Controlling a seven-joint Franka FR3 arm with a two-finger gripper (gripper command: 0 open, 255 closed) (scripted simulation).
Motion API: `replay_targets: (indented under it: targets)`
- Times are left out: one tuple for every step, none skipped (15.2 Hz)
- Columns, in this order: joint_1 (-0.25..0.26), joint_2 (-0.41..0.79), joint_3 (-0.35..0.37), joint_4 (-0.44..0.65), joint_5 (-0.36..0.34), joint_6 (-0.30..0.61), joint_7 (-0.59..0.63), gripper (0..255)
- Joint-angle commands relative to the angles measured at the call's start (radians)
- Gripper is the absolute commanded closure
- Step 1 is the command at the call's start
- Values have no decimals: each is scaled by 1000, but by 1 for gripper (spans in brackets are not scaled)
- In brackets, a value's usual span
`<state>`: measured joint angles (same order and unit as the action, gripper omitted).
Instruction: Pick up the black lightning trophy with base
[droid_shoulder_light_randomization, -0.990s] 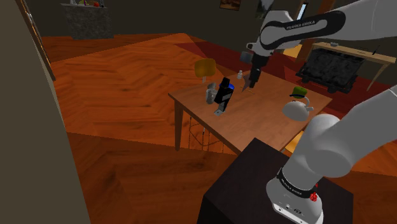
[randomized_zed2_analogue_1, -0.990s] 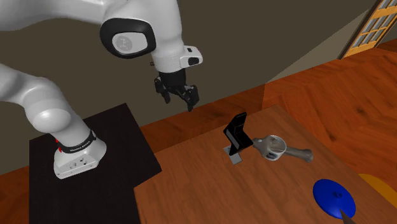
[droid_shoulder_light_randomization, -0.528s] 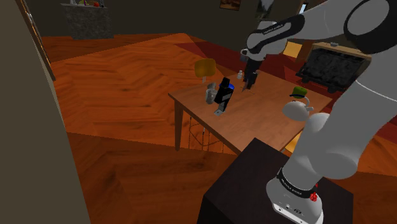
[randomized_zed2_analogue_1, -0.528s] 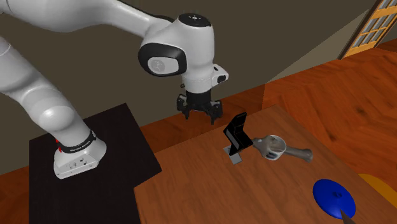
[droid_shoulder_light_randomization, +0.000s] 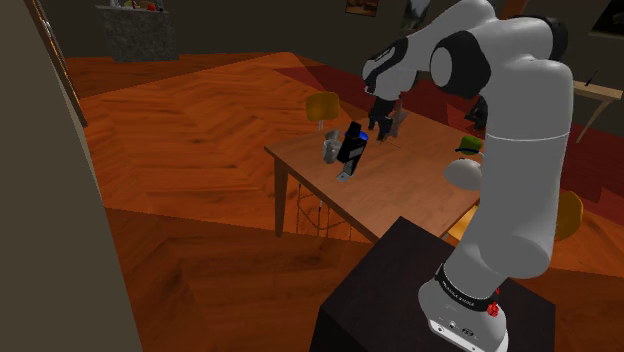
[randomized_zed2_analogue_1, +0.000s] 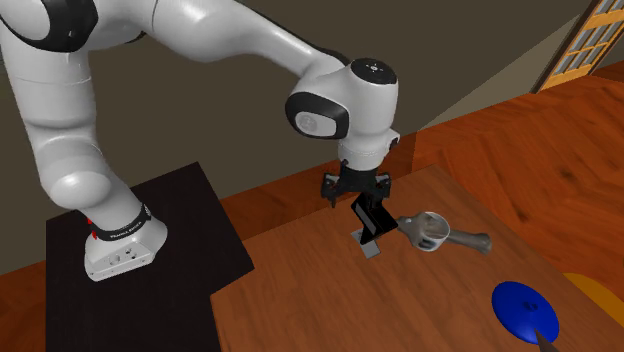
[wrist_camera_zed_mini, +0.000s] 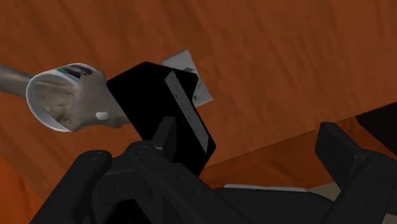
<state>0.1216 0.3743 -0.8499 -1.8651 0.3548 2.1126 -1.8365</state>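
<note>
Black trophy (randomized_zed2_analogue_1: 374, 213) standing near a bench (randomized_zed2_analogue_1: 420, 300) edge, just beneath the spread, empty pincer (randomized_zed2_analogue_1: 356, 190); could clip the slanted top if lowered off-centre, toppling it onto the cup (randomized_zed2_analogue_1: 432, 230) alongside.

On the table (randomized_zed2_analogue_1: 400, 305), the lightning trophy (randomized_zed2_analogue_1: 373, 220) stands near one edge below the gripper (randomized_zed2_analogue_1: 356, 190), a handled cup (randomized_zed2_analogue_1: 432, 229) just beside it cornerward, a disc (randomized_zed2_analogue_1: 520, 305) well apart.

We see a wooden table (droid_shoulder_light_randomization: 400, 190). Near one corner rests a grey cup (randomized_zed2_analogue_1: 432, 231) with a long handle, and a blue disc (randomized_zed2_analogue_1: 523, 307) sits along the same edge. By the opposite edge stand a white rounded pot (droid_shoulder_light_randomization: 462, 172) and something green (droid_shoulder_light_randomization: 468, 146).
</note>
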Motion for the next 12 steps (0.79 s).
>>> replay_targets:
  targets:
    - [-66, 92, 50, 89, 58, -22, -89, 0]
    - [-97, 135, 75, 136, 79, -33, -124, 0]
    - [-127, 177, 98, 185, 96, -45, -156, 0]
    - [-156, 219, 120, 236, 111, -57, -185, 0]
    - [-184, 260, 142, 288, 123, -70, -211, 0]
    - [-211, 302, 163, 343, 134, -83, -235, 0]
    - [-237, 343, 182, 400, 142, -98, -257, 0]
    - [-243, 354, 188, 415, 144, -102, -262, 0]
    - [-244, 360, 191, 410, 147, -92, -265, 0]
    - [-246, 366, 194, 407, 151, -83, -267, 0]
    - [-247, 372, 197, 403, 155, -74, -270, 0]
    - [-248, 378, 200, 400, 159, -65, -272, 0]
